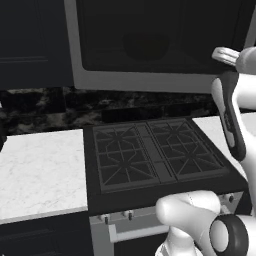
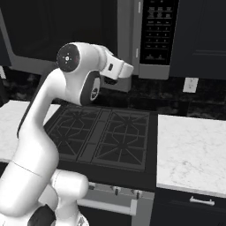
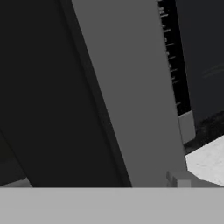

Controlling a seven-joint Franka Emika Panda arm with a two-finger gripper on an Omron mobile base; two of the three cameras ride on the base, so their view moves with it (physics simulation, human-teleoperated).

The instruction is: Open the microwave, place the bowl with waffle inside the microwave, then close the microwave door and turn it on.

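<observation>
Two white marble counters flank a black gas stove. In the left base view, the left counter (image 1: 40,165) sits at the far left, touching the stove's (image 1: 155,155) left edge, with dark cabinets (image 1: 32,42) above it. Over the stove hangs the microwave (image 1: 150,82), its silver-grey frame running along the bottom, and the microwave door (image 1: 160,35) with its dark tinted window stands slightly ajar. A black speckled backsplash (image 1: 75,102) fills the wall between the stove and the microwave. At the right edge of this view the white arm rises up toward the microwave. In the right base view, the arm bends in front of the microwave door (image 2: 62,26), and its wrist ends just beside the door's right edge, near the bottom corner. The fingers themselves are hidden behind the wrist there, so the pictures do not show them; the jaws stand spread wide and nothing is seen held between them. Right of the wrist is the black button panel (image 2: 156,33), then a dark cabinet (image 2: 201,35), a wall outlet (image 2: 190,84) and the right counter (image 2: 192,152). In the hand view, the silver-grey door frame (image 3: 131,100) runs diagonally, very close, with the dark window to its left and the button panel (image 3: 173,57) to its right.
</observation>
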